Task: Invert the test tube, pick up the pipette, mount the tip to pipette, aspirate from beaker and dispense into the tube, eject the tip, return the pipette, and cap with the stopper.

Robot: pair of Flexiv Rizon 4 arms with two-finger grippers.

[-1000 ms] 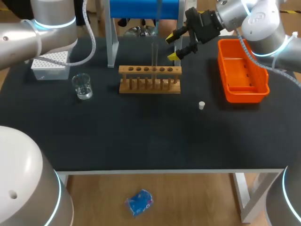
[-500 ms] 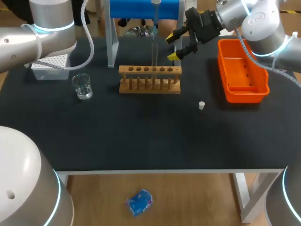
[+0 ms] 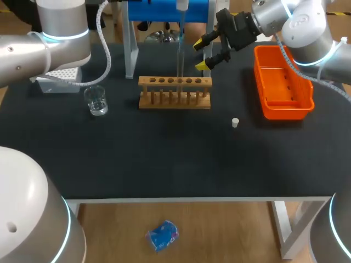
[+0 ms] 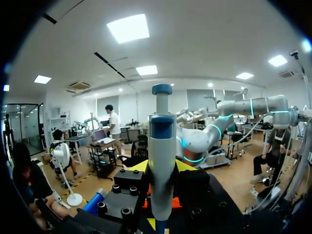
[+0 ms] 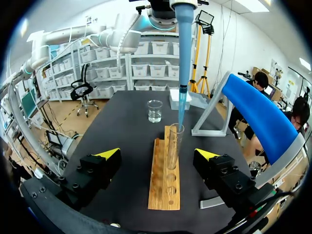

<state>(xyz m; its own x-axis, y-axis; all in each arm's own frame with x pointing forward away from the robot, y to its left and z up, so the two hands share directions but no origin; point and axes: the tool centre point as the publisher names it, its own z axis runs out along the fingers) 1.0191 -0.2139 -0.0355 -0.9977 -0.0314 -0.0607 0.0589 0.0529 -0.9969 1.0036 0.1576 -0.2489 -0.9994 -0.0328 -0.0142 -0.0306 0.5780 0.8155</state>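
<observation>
A clear test tube [image 3: 179,68] stands upright in the wooden rack [image 3: 174,93]. Above it hangs the white-and-blue pipette [image 4: 162,165], with my left gripper [image 4: 162,168] shut on its body. Its blue tip [image 5: 183,63] points straight down, and the tip's end is at the mouth of the test tube [image 5: 174,144]. My right gripper [image 3: 204,55] is open just right of the tube, behind the rack's right end, holding nothing. From the right wrist, the tube and rack [image 5: 165,180] lie between and ahead of that gripper's [image 5: 157,153] spread fingers. A small white stopper [image 3: 235,123] lies on the table.
A glass beaker [image 3: 97,101] with some liquid stands left of the rack, and the white tip box [image 3: 55,79] sits behind it under my left arm. An orange bin [image 3: 284,107] is at the right. A blue-topped metal stand [image 3: 131,49] rises behind the rack.
The pipette has come down into the head view above the tube, its tip lowering toward the tube's mouth. My left arm shifted slightly. The right arm kept still.
</observation>
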